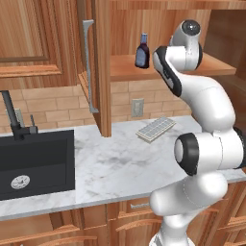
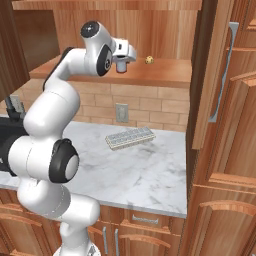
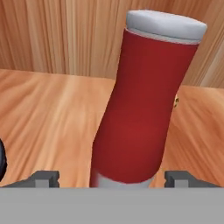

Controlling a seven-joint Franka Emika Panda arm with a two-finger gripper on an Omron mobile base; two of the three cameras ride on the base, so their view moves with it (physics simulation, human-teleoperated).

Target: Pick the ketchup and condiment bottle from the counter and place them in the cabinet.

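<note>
A white robot arm reaches up into an open reddish-brown wooden cabinet (image 1: 202,67) above a marbled stone counter (image 1: 110,166). In the hand view, the ketchup (image 3: 142,109), a slim red bottle with a white cap, stands on the plank shelf directly in front of the gripper (image 3: 113,178), leaning slightly to one side. The two dark fingertips (image 3: 43,178) sit apart on either side of the bottle's base with bare shelf showing between each tip and the red body, so the jaws are spread and the bottle stands free. In the left base view, the condiment bottle (image 1: 142,52), squat and dark with a blue-white cap, is upright on the same shelf, further left near the cabinet's dividing post. Judging from this, both bottles are in the cabinet and what remains is pulling the hand out. The main risk is that the ketchup, tall, narrow and apparently tilted, tips if a finger brushes it on the way back, or if the hand swings sideways before clearing it. A fall could send it rolling off the shelf's front edge to the counter below. A small round yellowish object (image 2: 149,60) rests on the shelf to the right in the right base view. A flat ridged rack (image 1: 155,129) lies on the counter beneath.
</note>
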